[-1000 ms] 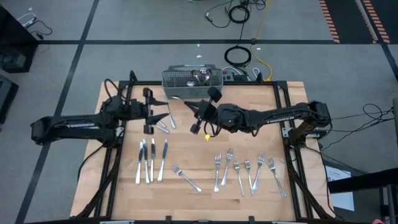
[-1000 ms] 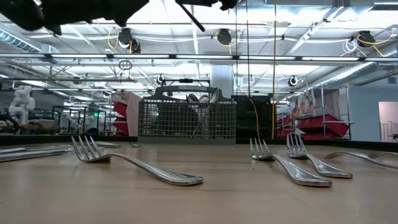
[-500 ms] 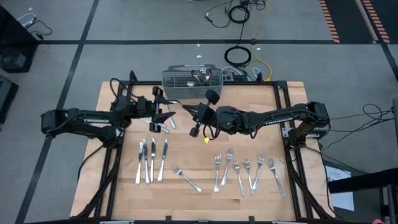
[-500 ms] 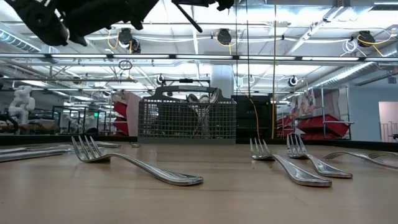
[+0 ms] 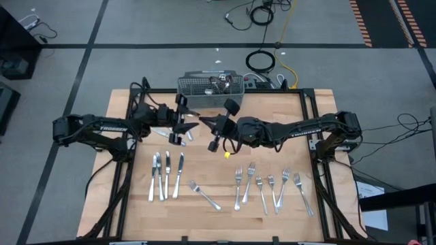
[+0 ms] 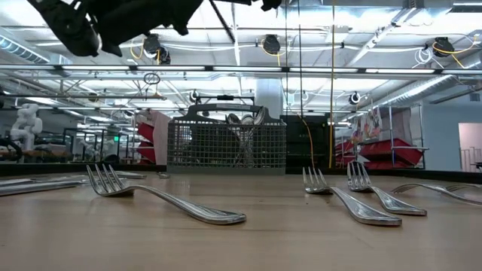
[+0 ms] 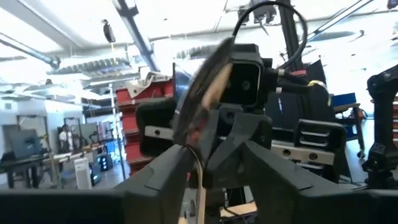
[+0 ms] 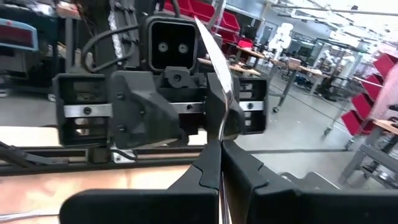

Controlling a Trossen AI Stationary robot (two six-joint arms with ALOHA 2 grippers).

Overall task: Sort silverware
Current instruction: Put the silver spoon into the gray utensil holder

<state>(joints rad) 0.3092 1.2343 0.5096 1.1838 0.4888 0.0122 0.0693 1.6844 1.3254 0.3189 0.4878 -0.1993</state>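
**Mid-air hand-over: spoon between two facing grippers**

Finding 1. The right gripper (image 8: 220, 149) is pressed together on the handle of a spoon, held above the table's middle, just in front of the basket. The bowl projects forward from its fingertips, straight at the opposing arm.

Finding 2. The left gripper (image 7: 211, 165) faces it head-on at close range. Its fingers (image 7: 171, 177) stand apart, one on each side of the spoon. No contact with the metal can be confirmed from the left wrist view, where the piece is blurred.

Finding 3. The spoon's long axis runs roughly along the line joining the two grippers, so the free bowl end lies nearest the left one. In my judgement, the transfer depends on the left fingers closing squarely across that bowl before the right lets go. A skewed pinch could let it twist or drop.

Finding 4. The grey wire-mesh cutlery basket (image 5: 197, 87) stands at the table's far edge and holds a few pieces, with spoon bowls showing above the rim in the low view.

Finding 5. On the table (image 5: 225, 218), knives (image 5: 163, 177) lie in a row on the left arm's side. Forks (image 5: 272, 187) are grouped on the right arm's side, with one fork (image 5: 204, 196) between the groups.
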